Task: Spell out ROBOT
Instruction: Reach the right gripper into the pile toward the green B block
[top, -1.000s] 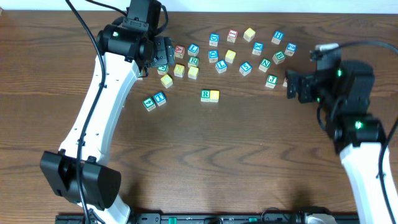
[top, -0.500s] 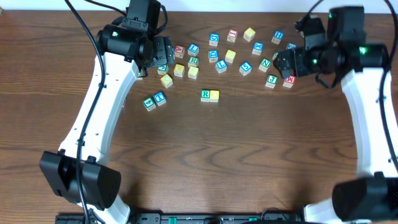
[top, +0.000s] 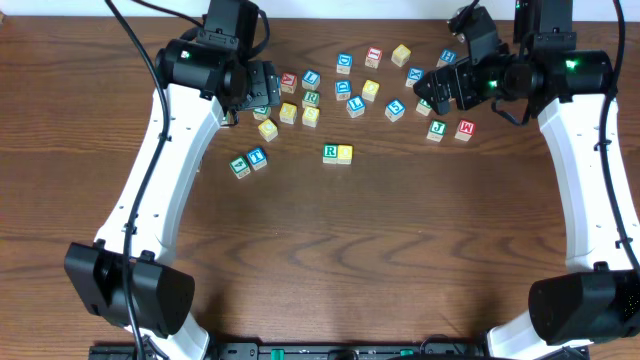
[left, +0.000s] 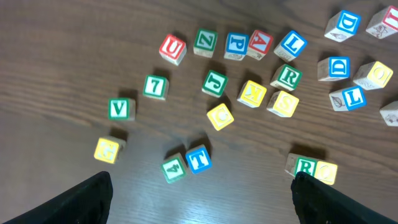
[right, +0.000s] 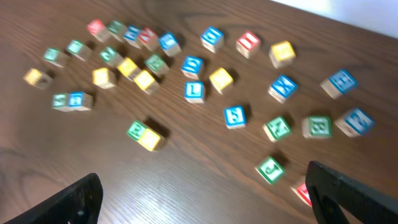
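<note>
Looks down on a dark brown wood-grain table (top: 400, 260) filling nearly the whole overhead view, matte, with fine grain lines running from 9 to 3 o'clock. Finds a thin pale strip of wall (top: 330, 8) past the 12 o'clock edge and a black rail (top: 330, 350) along 6 o'clock. Meets two white arms next: the left arm (top: 165, 190) leaning from 7 o'clock up toward 11, the right arm (top: 585, 190) from 5 o'clock up toward 1. Reads the left gripper (top: 262, 88) as spread wide and pinching nothing, poised above the 11 o'clock end of the scatter, its dark fingers (left: 81, 202) framing the lower corners of the wrist view. Reads the right gripper (top: 440, 90) as spread wide too, holding nothing, above the blocks at 1 o'clock. Takes in a loose band of lettered blocks (top: 355, 104) strewn from 11 to 1 o'clock. Places the green-edged R cube (top: 330, 153) just 12 o'clock of the table's middle, apart from the band, touching a yellow-faced cube (top: 345, 153) on its 3 o'clock side. Places the blue-edged T cube (top: 257, 158) at 9 o'clock of that pair, touching a green-edged block (top: 239, 166). Spots another yellow cube (top: 267, 129) near the left claw. Cannot read, through the right wrist view's blur, a possible B cube (right: 317, 126).
</note>
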